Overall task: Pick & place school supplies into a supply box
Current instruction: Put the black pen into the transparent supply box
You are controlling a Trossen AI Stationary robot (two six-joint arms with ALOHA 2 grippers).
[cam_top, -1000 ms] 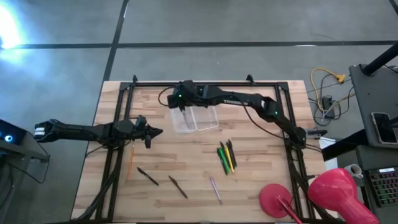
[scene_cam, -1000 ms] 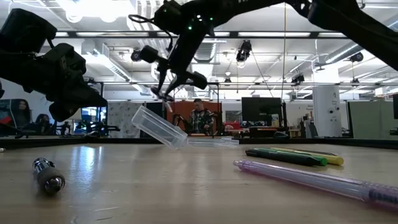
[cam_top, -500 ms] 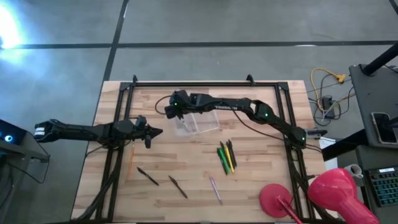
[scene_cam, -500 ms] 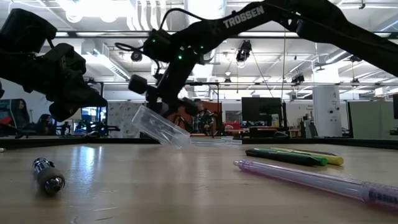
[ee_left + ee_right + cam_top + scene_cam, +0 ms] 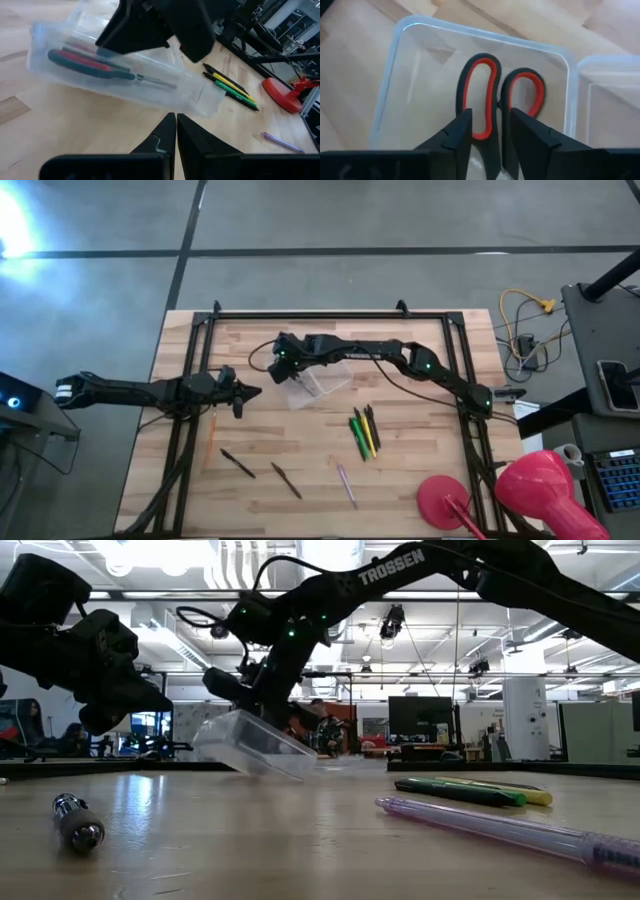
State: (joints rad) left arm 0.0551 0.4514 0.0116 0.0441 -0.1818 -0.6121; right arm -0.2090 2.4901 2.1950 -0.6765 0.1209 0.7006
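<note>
The clear supply box (image 5: 320, 383) lies mid-table, tilted, its near corner (image 5: 300, 770) on the wood and its other end raised. The red-handled scissors (image 5: 481, 95) sit inside it, also seen through the wall in the left wrist view (image 5: 95, 62). My right gripper (image 5: 491, 135) reaches down into the box (image 5: 400, 75) and is opening over the scissors. My left gripper (image 5: 250, 392) hovers shut, left of the box. Green, yellow and black pens (image 5: 363, 432) lie right of centre, with a purple pen (image 5: 345, 485), two dark pens (image 5: 238, 464) and an orange pencil (image 5: 211, 435) nearer. My right gripper holds its two fingers parted over the scissors at the base of the handle loops (image 5: 492, 122), where the loops meet. The fingers (image 5: 457, 135) come from above, slanting down into the box. The handles point away from the wrist inside the box; the blades are hidden behind the fingers.
A red-pink round-based desk lamp stands at the near right corner. Black frame rails (image 5: 185, 430) run along both table sides. The box's open lid (image 5: 612, 100) lies beside it. A dark pen (image 5: 78, 823) lies close in the low view.
My right gripper has come down and toward the near edge, carrying the scissors into the box. The box has turned from square to the table edges to a slant, slid slightly nearer, and its raised end has sunk lower.
</note>
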